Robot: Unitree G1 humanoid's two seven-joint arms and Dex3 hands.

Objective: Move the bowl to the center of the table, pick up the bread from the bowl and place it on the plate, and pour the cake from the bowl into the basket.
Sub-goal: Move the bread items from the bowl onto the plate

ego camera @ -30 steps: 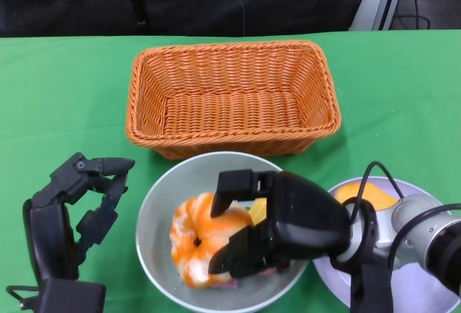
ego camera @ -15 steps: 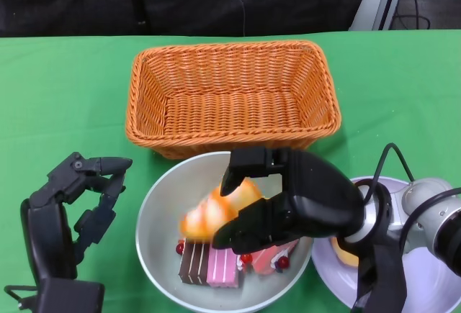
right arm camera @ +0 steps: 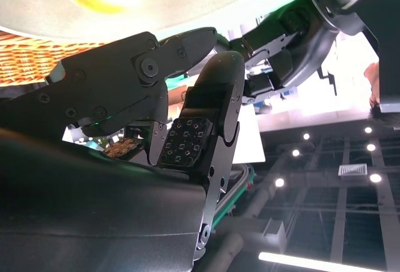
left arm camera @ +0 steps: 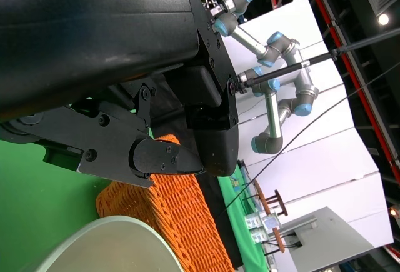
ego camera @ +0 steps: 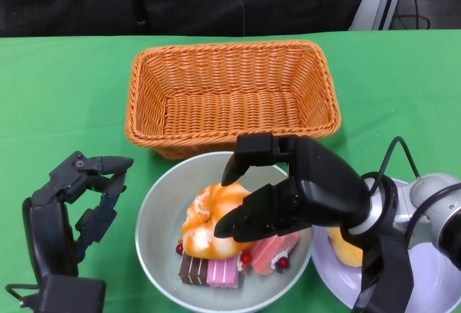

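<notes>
Green cloth on the table [ego camera: 65, 90], black curtain behind. Wicker basket [ego camera: 232, 97] sits at the far side, bowl [ego camera: 155, 216] just in front of it near centre, plate [ego camera: 425, 291] beside the bowl on the robot's right with some yellow-orange item already on it.

Right hand [ego camera: 288, 198] is over the bowl, fingers by the bread [ego camera: 210, 221] — the contact side is hidden, so can't tell whether there's a grip or how firm. Bread is low in the bowl, touching or just above the cake slices [ego camera: 227, 262].

Left hand [ego camera: 75, 209] hangs beside the bowl, fingers loosely curled, holding nothing.

Handling guess:
- bread: glossy, rounded, twisted shape, probably light and slippery; wrap across the fat middle, not the ends
- cake: small loose pieces with cherries, likely to slide and tumble when tipped
- bowl: smooth, rigid, rim is the only real hold; tilt slowly over the basket
</notes>
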